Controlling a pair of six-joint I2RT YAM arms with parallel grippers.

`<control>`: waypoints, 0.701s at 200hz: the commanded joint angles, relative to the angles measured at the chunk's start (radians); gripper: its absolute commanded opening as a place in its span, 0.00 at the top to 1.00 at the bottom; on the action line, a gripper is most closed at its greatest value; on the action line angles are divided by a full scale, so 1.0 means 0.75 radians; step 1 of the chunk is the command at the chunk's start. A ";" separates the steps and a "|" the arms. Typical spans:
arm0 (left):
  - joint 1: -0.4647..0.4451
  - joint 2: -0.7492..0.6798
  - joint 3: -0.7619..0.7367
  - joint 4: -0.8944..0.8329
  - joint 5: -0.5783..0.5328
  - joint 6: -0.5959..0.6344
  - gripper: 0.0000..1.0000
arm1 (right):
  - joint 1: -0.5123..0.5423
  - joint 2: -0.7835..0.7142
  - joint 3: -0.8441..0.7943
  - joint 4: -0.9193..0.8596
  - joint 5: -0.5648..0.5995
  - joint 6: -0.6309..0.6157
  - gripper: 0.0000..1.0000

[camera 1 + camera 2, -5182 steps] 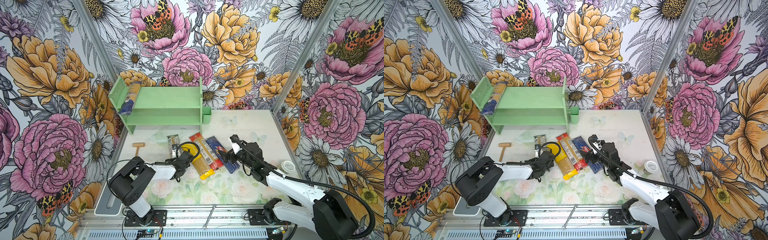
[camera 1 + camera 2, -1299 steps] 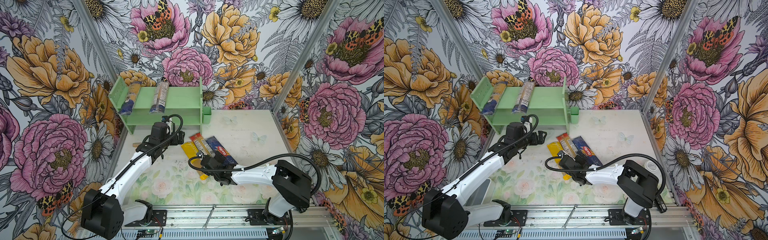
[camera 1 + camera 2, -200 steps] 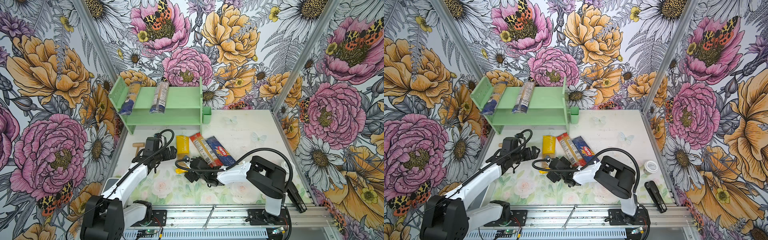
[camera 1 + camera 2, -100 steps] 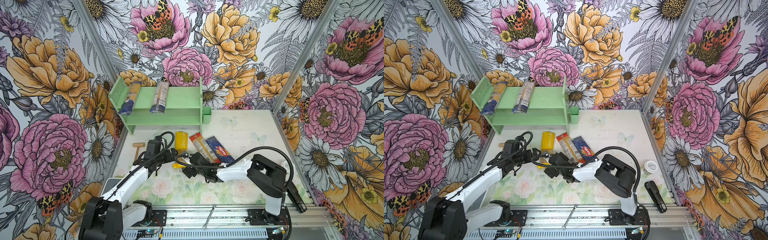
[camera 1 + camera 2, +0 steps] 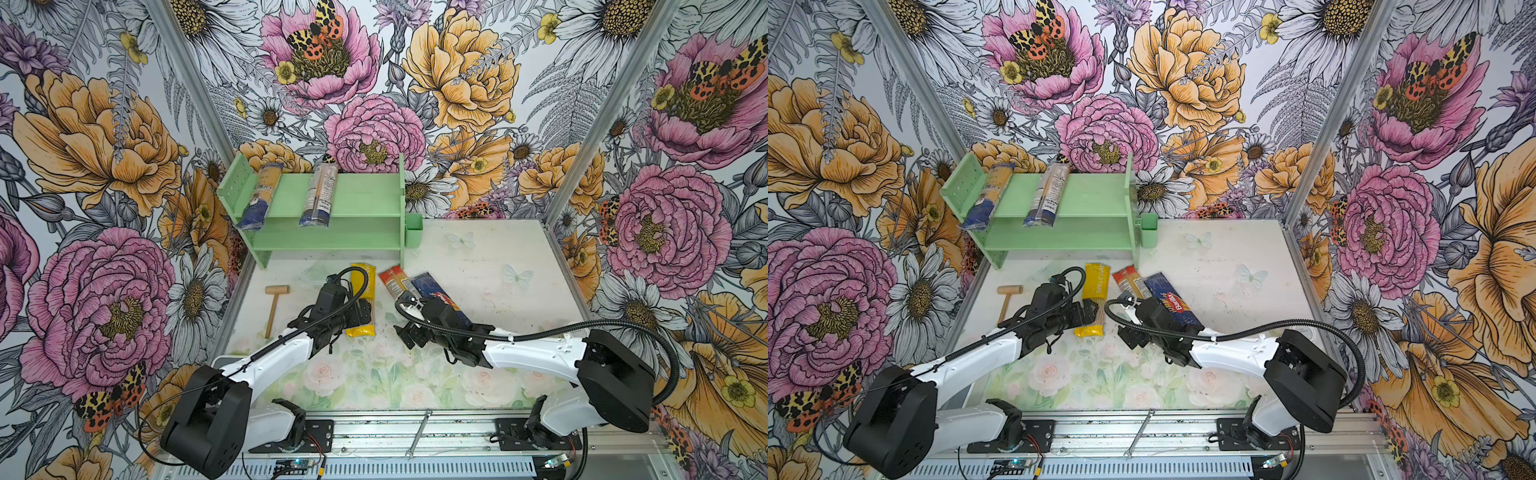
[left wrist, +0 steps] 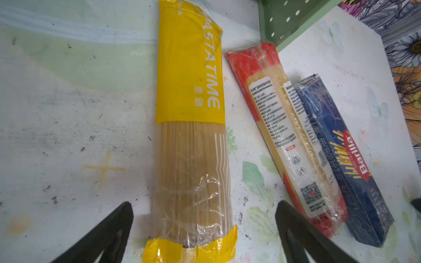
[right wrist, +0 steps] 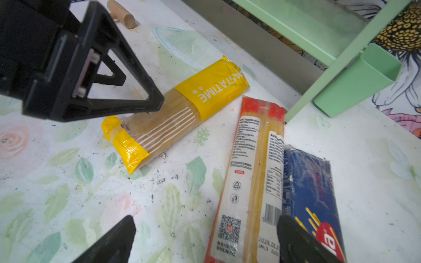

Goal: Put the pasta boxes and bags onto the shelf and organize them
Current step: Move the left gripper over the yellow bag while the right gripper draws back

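**Left tool astride yellow bag, nothing gripped**

Left tool (image 6: 204, 205): fingers spread wide, one on each side of the near end of the yellow plastic spaghetti bag (image 6: 189, 79). The left wrist view shows a gap on both sides, so nothing is clamped. The yellow bag lies flat on the floral-print worktop (image 5: 478, 266), pointing lengthwise toward the mint-green two-tier shelf (image 5: 357, 195) – in front of it, not on it.

Just beside the yellow bag, on the right arm's side, lies the red-ended clear spaghetti bag (image 5: 395, 280). The dark blue Barilla box (image 5: 432, 286) touches that one; both are angled and flat on the worktop.

Right tool (image 7: 205, 218): fingers also apart, holding nothing. In the right wrist view one finger is over the near ends of the red-ended bag and the box – not touching them. In both top views this tool hovers well above the worktop, to the right of the yellow bag.

The shelf's top tier carries a clear bag with a dark blue end (image 5: 259, 197) by the perforated side panel. A second clear blue-ended bag (image 5: 318, 195) lies nearer the middle. They are apart, and both blue ends overhang the front edge.

A small green cup (image 5: 413, 230) hangs on the shelf's other side panel. A wooden mallet (image 5: 273, 307) lies on the worktop near the left arm.
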 commanded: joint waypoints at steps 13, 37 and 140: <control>-0.029 0.101 0.027 0.080 -0.081 -0.035 0.01 | -0.065 -0.145 -0.082 -0.013 0.046 0.014 0.01; -0.053 0.169 0.045 0.090 -0.102 -0.040 0.01 | -0.101 -0.219 -0.140 -0.006 0.045 0.030 0.01; -0.188 0.411 0.185 0.046 -0.296 -0.027 0.01 | -0.145 -0.280 -0.212 0.005 0.047 0.061 0.00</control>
